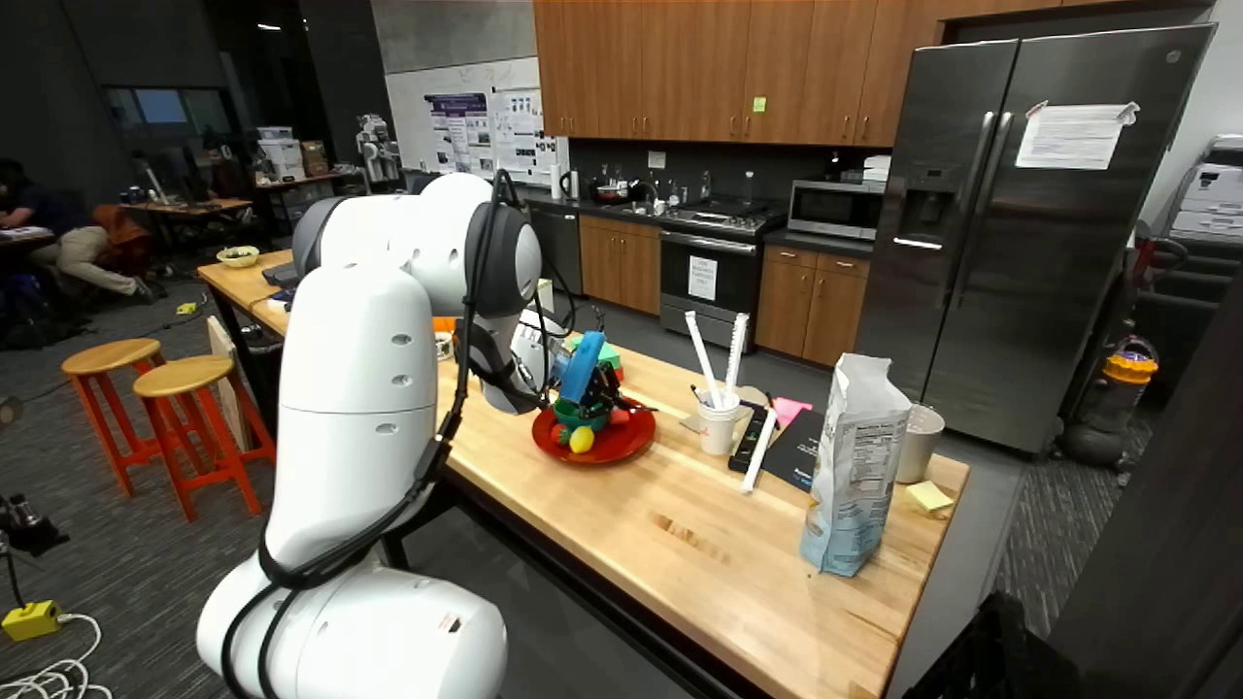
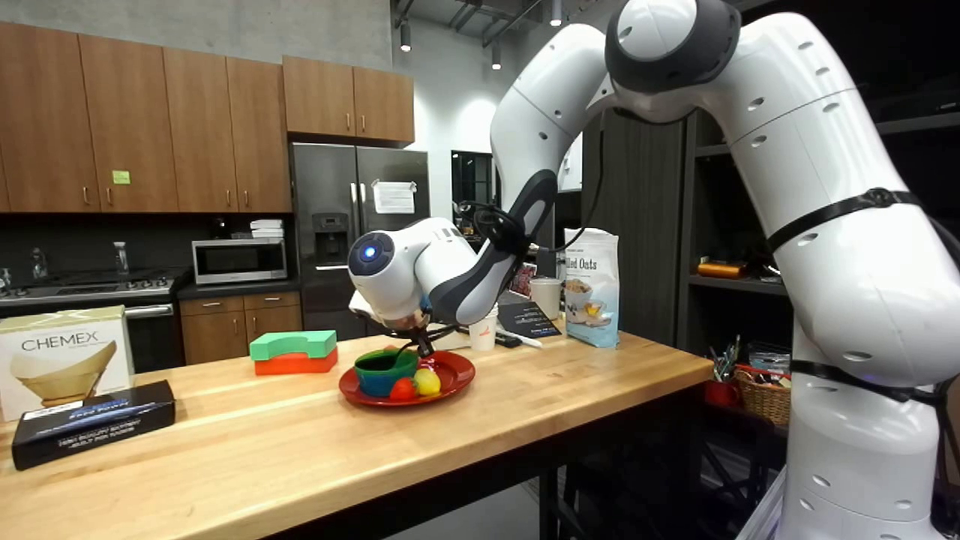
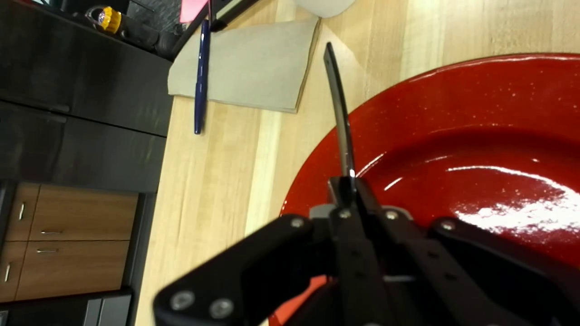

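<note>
Hand (image 3: 347, 188) is pressed together, pinching a dark handle (image 3: 339, 99) over the plate (image 3: 430, 104); the handle's tip reaches past the plate's rim. The plate lies between the 2 long edges of the desk (image 2: 247, 450). A bowl (image 2: 386, 377), 1 lemon (image 2: 428, 383) and 1 red fruit (image 2: 403, 388) sit on it. A cup (image 1: 717, 432) stands between the plate and a bag (image 1: 859, 466) near the desk's short edge.

A lab kitchen: tall dark-steel fridge (image 1: 1034, 238), flat brown wooden cabinets (image 1: 719, 73), rectangular purple-and-white paper poster (image 1: 460, 134), perhaps of research.
</note>
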Controlling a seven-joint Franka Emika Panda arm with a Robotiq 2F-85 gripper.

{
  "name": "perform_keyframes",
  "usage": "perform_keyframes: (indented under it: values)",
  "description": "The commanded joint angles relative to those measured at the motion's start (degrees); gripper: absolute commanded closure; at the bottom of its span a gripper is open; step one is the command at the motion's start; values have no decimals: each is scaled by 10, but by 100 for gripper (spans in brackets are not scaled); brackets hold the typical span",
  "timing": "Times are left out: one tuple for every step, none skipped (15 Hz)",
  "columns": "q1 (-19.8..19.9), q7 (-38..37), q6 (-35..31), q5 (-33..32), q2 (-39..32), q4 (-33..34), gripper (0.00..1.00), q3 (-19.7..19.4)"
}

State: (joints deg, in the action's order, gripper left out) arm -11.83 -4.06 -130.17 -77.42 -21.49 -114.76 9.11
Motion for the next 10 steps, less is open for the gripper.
perform_keyframes:
  values:
    - [1,-4,18,7,3,1,99,-1]
    - [0,-3,27,4,3,1,99,-2]
    - [0,-5,31,2,3,1,99,-2]
    - [0,-6,35,0,2,2,99,-2]
    - [0,-7,36,0,2,2,99,-1]
    - [2,-8,32,0,2,2,99,0]
    - [3,-10,24,-1,2,1,99,0]
    - [4,-12,22,-1,2,2,99,0]
    - [4,-15,21,-1,2,2,99,0]
    - [3,-19,22,-1,2,2,99,0]
